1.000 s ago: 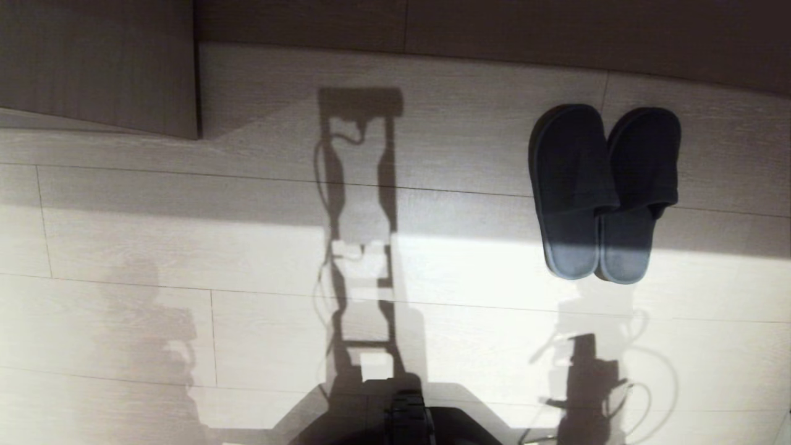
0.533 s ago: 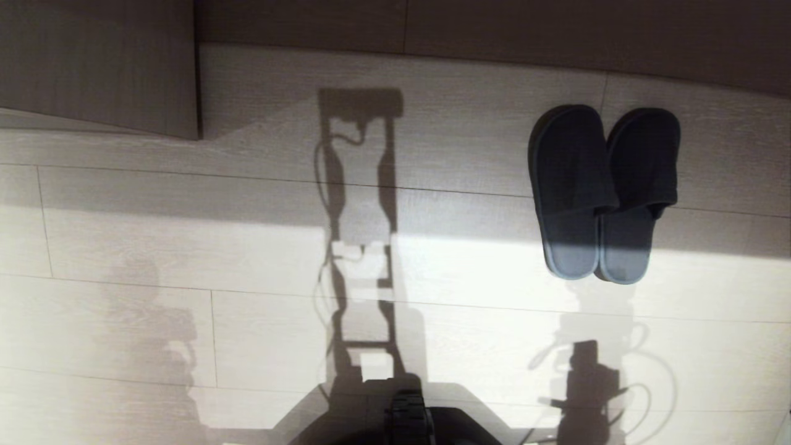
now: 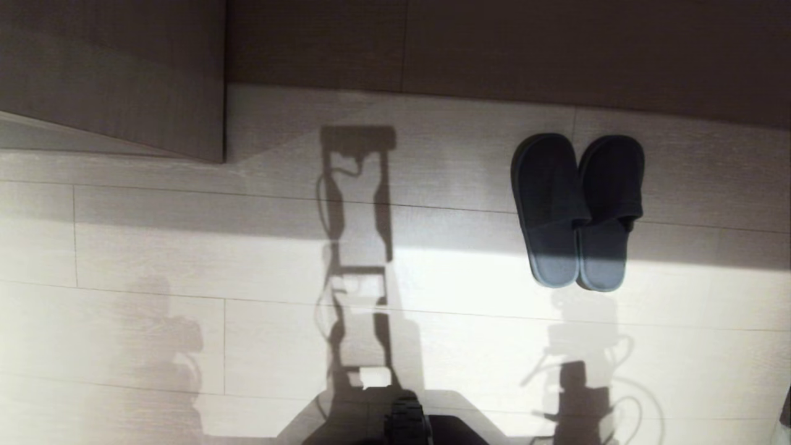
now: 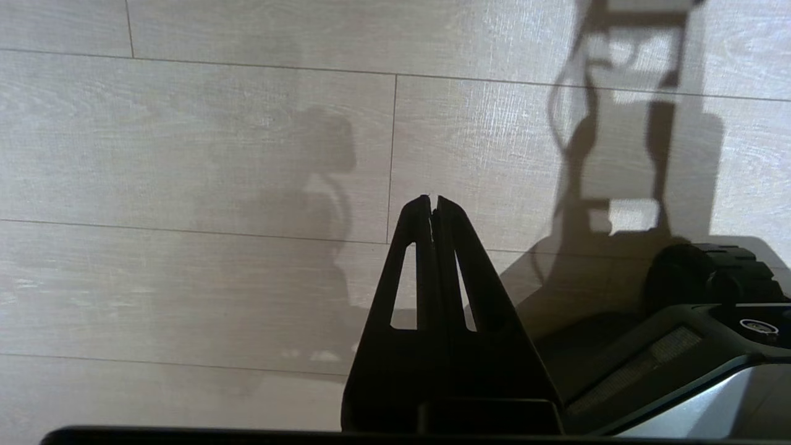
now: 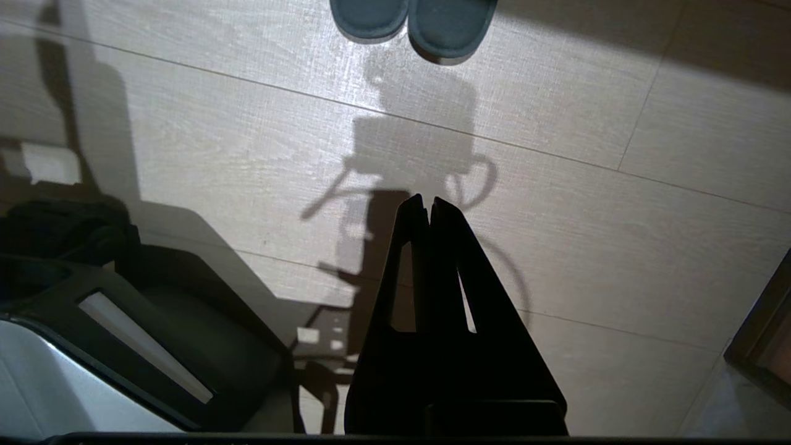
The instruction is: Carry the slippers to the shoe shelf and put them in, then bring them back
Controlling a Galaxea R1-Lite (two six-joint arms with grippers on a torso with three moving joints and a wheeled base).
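Observation:
The slippers (image 3: 550,207) lie side by side on the pale wood floor ahead and to the right, toes in shadow, heels in sunlight. Their heels (image 5: 448,25) also show at the edge of the right wrist view, well ahead of my right gripper (image 5: 429,199). That gripper is shut on nothing and hangs above bare floor. My left gripper (image 4: 433,199) is likewise shut, empty and over bare floor. Neither gripper shows in the head view; only the arms' shadows fall on the floor. The shoe shelf is out of view.
A dark wood-grain panel (image 3: 111,74) juts out at the far left. A dark wall (image 3: 494,49) runs along the far edge behind the slippers. My own base (image 3: 408,426) sits at the near edge. A dark frame (image 5: 766,334) stands at the right.
The whole head view has shifted: the floor, panel and slippers sit lower and look a little smaller, so the camera moved. The slippers have not moved on the floor.

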